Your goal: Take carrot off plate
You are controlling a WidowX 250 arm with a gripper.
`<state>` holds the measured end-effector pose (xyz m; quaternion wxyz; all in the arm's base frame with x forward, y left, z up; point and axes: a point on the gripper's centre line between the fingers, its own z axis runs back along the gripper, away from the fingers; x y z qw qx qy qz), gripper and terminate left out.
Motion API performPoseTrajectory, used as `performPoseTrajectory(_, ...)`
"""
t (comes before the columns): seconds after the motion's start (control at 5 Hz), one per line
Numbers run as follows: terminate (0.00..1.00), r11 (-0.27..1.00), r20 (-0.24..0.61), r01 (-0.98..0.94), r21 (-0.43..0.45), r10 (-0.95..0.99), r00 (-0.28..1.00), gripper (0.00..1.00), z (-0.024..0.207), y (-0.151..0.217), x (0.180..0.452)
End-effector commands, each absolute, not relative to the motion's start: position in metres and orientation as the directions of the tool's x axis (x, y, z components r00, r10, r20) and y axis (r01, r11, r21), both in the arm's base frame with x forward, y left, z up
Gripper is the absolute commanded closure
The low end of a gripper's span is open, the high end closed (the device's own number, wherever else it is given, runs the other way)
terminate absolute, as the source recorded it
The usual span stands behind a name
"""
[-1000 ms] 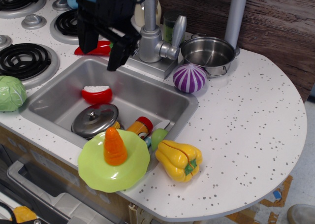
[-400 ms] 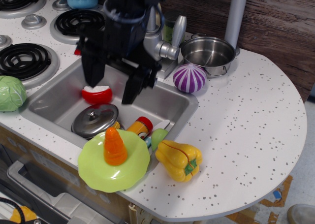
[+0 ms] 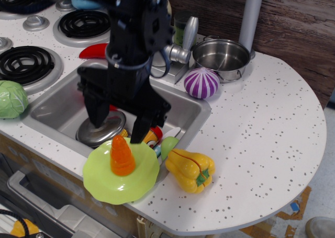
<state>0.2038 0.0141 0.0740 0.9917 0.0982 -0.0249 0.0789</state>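
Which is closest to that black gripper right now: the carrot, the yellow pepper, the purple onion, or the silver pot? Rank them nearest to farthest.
From the gripper:
1. Carrot, just below it on the green plate.
2. Yellow pepper, to the lower right on the counter.
3. Purple onion, beyond the sink's right corner.
4. Silver pot, at the back right.

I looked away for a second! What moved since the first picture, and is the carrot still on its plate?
The gripper came forward from the faucet, over the sink, and down. Its open fingers now hang just above the carrot. It has grabbed nothing. The carrot still stands on the plate, and the yellow pepper hasn't moved.
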Motion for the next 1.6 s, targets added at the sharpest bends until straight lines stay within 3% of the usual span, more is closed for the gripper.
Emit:
performPoseTrajectory(0.0,0.00,0.969,0.144,-0.183,0.165,0.159,0.977,0.00,0.066,0.016,0.206)
performPoseTrajectory(0.4,0.00,0.970,0.157,-0.190,0.152,0.166,0.973,0.00,0.050,0.018,0.206)
performPoseTrajectory(0.6,0.00,0.970,0.146,-0.201,0.138,0.181,0.973,1.00,0.046,0.018,0.207)
performPoseTrajectory(1.0,0.00,0.969,0.136,-0.208,0.130,0.190,0.972,1.00,0.049,0.016,0.206)
performPoseTrajectory(1.4,0.00,0.961,0.073,-0.153,0.229,0.140,0.987,1.00,0.077,0.060,0.202)
